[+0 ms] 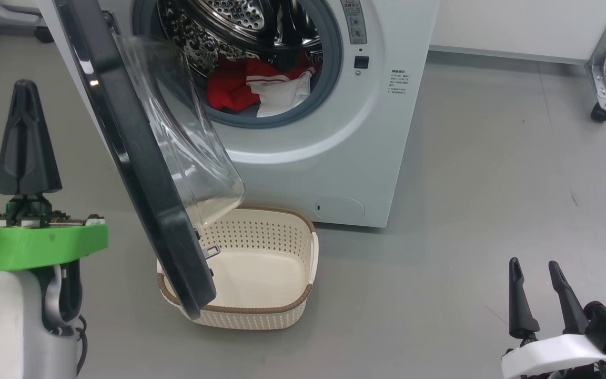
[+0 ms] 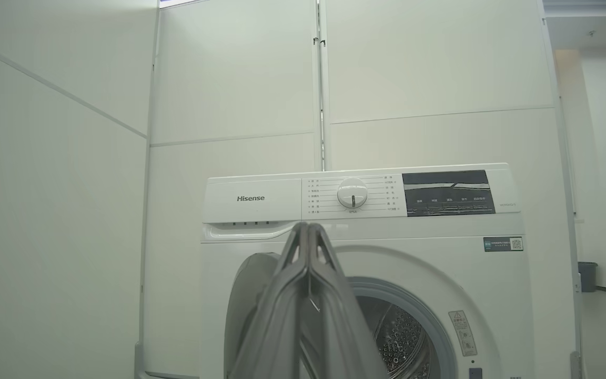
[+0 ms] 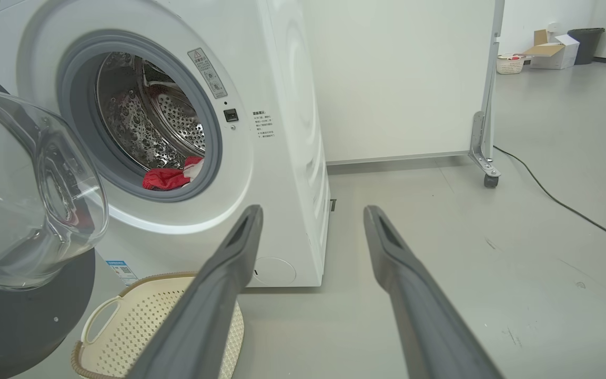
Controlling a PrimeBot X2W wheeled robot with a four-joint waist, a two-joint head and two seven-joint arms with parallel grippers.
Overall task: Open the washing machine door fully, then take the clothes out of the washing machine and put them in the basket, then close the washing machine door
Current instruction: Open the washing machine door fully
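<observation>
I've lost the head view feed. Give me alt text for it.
The washing machine door stands open, edge-on, overlapping the left side of the empty basket on the floor before the washing machine. Red and white clothes lie inside the machine. The left gripper is shut at the left, the right gripper open at lower right.

The head camera looks down from high, close to the washing machine (image 1: 334, 158), onto its open door (image 1: 134, 158) and the basket (image 1: 261, 309) on the floor (image 1: 466, 210). The left wrist camera sits low and looks up at the machine's top panel (image 2: 353, 197) and the wall (image 2: 229, 79). The right wrist camera sits low, looking across at the drum (image 3: 145, 126). All three share the drum; the head and right wrist cameras share the basket.
</observation>
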